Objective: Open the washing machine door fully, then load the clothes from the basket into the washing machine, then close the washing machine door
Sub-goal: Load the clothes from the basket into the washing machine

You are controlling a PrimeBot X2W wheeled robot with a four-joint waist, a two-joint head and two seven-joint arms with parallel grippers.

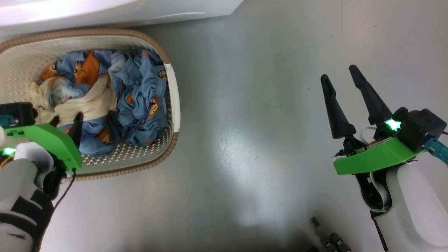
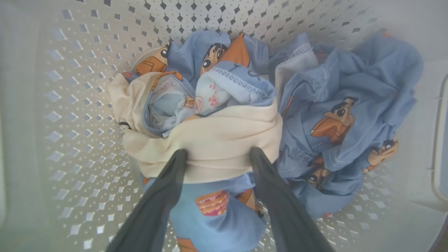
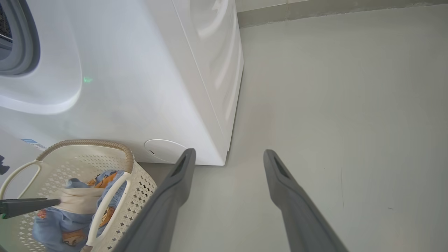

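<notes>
Beige cloth in the basket is being straddled by the left gripper, jaws apart; the right gripper is being held spread over floor.

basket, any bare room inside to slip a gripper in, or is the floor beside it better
Inside the basket, bare mesh borders the clothes along the wall toward the washing machine and the near rim. The middle is crowded, the open left gripper straddling the beige cloth. The floor between basket and right gripper is bare.
</notes>
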